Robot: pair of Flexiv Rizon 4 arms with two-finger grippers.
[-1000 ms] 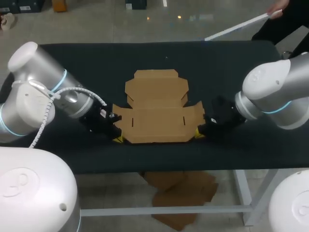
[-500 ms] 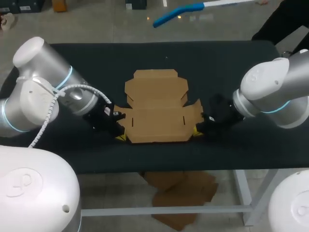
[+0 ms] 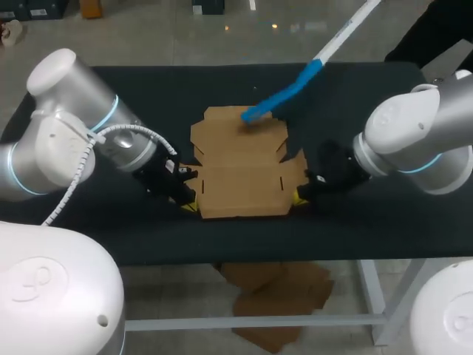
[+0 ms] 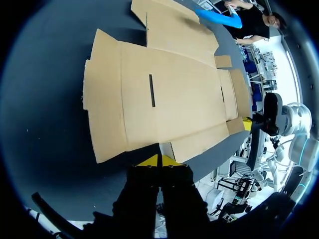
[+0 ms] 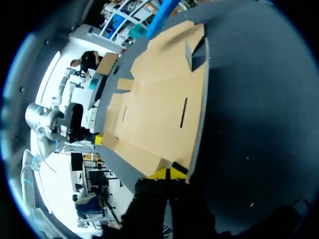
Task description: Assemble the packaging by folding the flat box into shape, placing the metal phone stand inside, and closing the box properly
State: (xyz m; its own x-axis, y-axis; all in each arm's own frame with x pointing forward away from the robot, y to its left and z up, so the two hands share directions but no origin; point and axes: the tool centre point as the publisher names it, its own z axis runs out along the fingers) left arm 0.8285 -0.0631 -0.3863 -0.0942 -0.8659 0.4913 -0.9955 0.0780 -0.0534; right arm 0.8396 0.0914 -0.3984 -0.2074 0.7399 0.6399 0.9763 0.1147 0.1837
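A flat brown cardboard box (image 3: 240, 166) lies unfolded in the middle of the black table, its side flaps slightly raised. My left gripper (image 3: 188, 205) is shut, with its yellow tips low at the box's front left corner. In the left wrist view, that gripper (image 4: 158, 160) has its tips pressed together right at the near edge of the cardboard (image 4: 169, 94). My right gripper (image 3: 298, 198) is also shut, at the front right corner. Its tips (image 5: 168, 173) sit just under the lifted edge of the box (image 5: 159, 109). No metal phone stand is in view.
A long white stick with a blue end (image 3: 284, 95) reaches in from the far right and hovers above the box's back flap; the same stick (image 4: 219, 19) shows in the left wrist view. The table's front edge (image 3: 244, 255) runs some way in front of both grippers.
Both grippers have slid slightly inward at the box's front corners, the left one further. The blue-ended stick has swung in over the table and now hovers above the back flap.
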